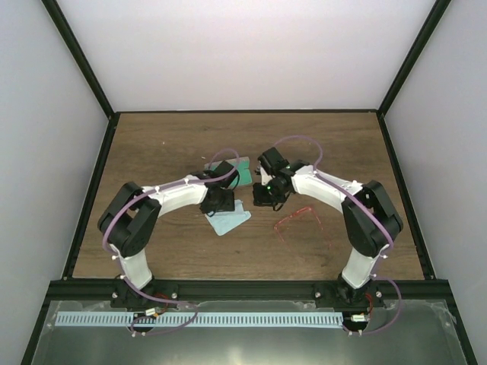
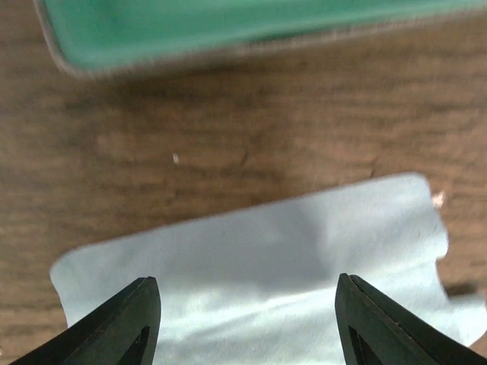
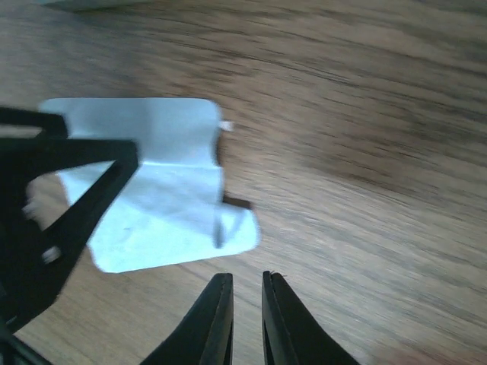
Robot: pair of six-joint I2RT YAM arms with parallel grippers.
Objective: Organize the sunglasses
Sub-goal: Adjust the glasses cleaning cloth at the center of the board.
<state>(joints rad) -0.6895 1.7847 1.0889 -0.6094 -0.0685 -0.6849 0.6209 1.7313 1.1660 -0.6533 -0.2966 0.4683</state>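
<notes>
Plainly the thin red wire-framed sunglasses (image 1: 298, 219) lie crosswise just right of the right jaws, nearly closed and empty; the left jaws gape above a light-blue cloth (image 2: 251, 258).

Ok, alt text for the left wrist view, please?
The left gripper hangs open and empty over a light-blue cloth lying on the wooden table, its two black fingertips at the bottom edge. The rim of a green-lined case crosses the top.

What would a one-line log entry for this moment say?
left claw: open above cloth | right claw: nearly closed, empty | sunglasses: lying untouched | case: open
</notes>
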